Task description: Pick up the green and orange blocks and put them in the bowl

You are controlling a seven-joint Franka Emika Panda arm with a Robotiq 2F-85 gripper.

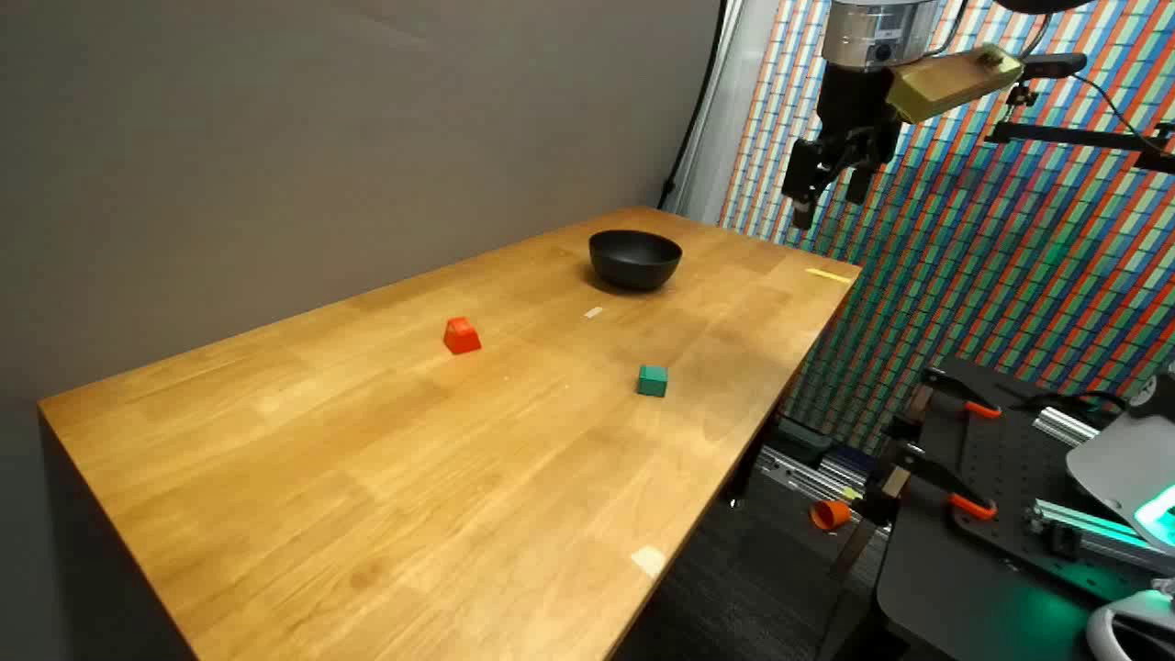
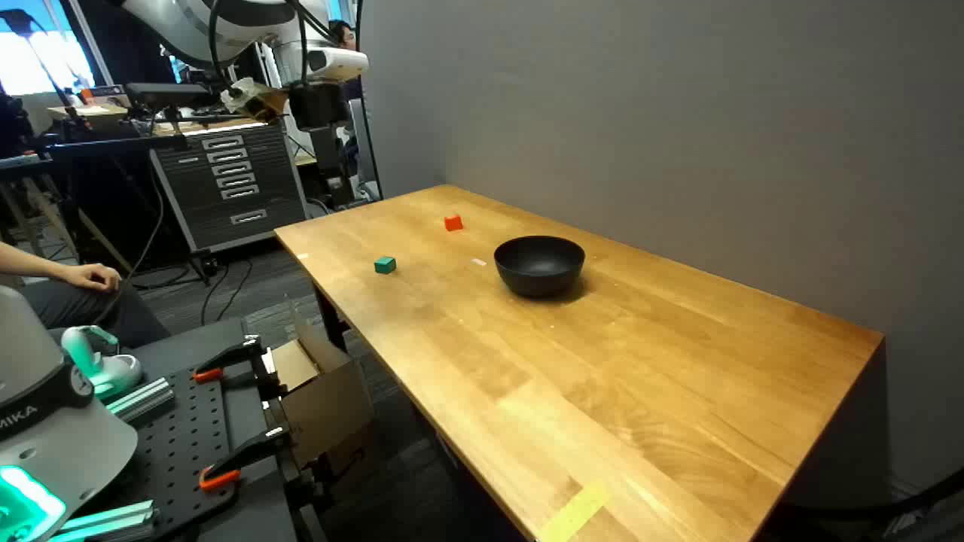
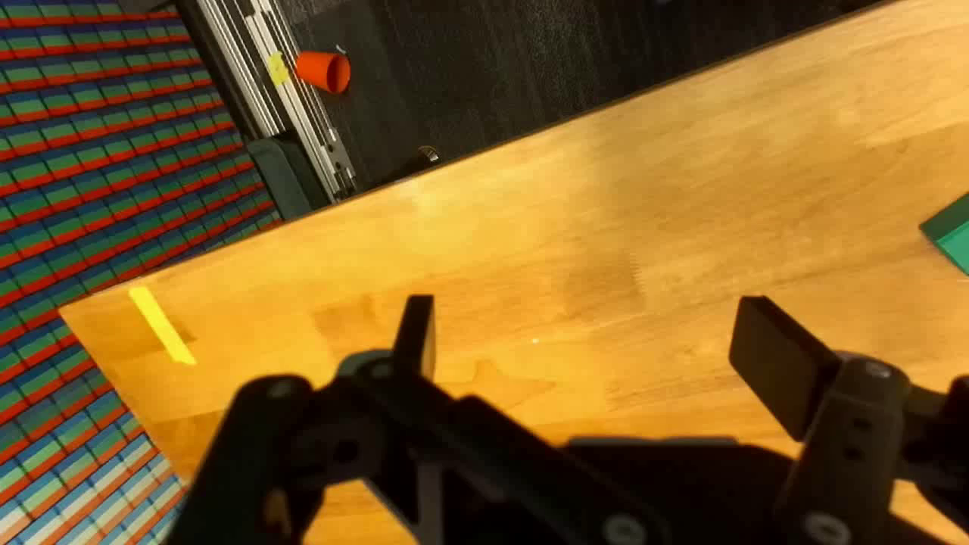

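Note:
A green block (image 1: pixel 653 381) lies on the wooden table, and it also shows in an exterior view (image 2: pixel 385 265). In the wrist view only part of the green block (image 3: pixel 955 233) shows at the right edge. An orange-red block (image 1: pixel 461 336) with sloped sides sits nearer the grey wall; it also shows in an exterior view (image 2: pixel 453 223) and is out of the wrist view. A black bowl (image 1: pixel 633 273) stands upright on the table, its visible inside bare (image 2: pixel 538 284). My gripper (image 1: pixel 831 204) is high above the table, apart from everything. Its fingers are spread and empty in the wrist view (image 3: pixel 587 333).
The wooden table (image 1: pixel 367 542) runs along a grey wall (image 2: pixel 678 150). Yellow tape (image 2: pixel 576 513) marks one table corner. A black bench (image 2: pixel 181 444) with clamps and the robot base stands beside the table across a gap. An orange cup (image 1: pixel 829 514) lies below table level.

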